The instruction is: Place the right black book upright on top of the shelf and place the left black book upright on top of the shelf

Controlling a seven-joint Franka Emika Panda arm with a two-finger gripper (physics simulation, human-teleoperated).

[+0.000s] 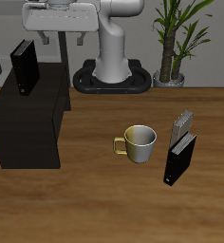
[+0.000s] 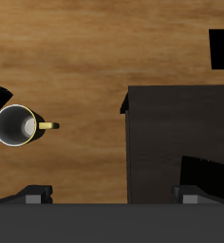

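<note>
The low, wide, matte-black boxy shelf (image 1: 28, 128) stood on the wooden table (image 1: 104, 204), and it serves here as the landmark. One thin black hardcover book, the right black book (image 1: 25, 66), stood upright on the shelf's flat top, toward its far back end. In the wrist view the shelf (image 2: 176, 138) appeared as a dark block, and the dark slab at its edge seemed to be that book (image 2: 207, 178), though it was too dark to be sure.

The left black book (image 1: 179, 158), an identical thin black hardcover with pale page edges, stood upright on the table well apart from the shelf, beyond a white mug (image 1: 139, 142) with a gold handle. A smaller grey book (image 1: 181, 125) stood just behind that black book, farther from the table's front edge. The mug (image 2: 15, 125) sat between the shelf and the two books.

The gripper (image 1: 59, 33) hung above the table, just beside the shelf. Its fingers (image 2: 35, 196) were spread wide, with nothing between them.
</note>
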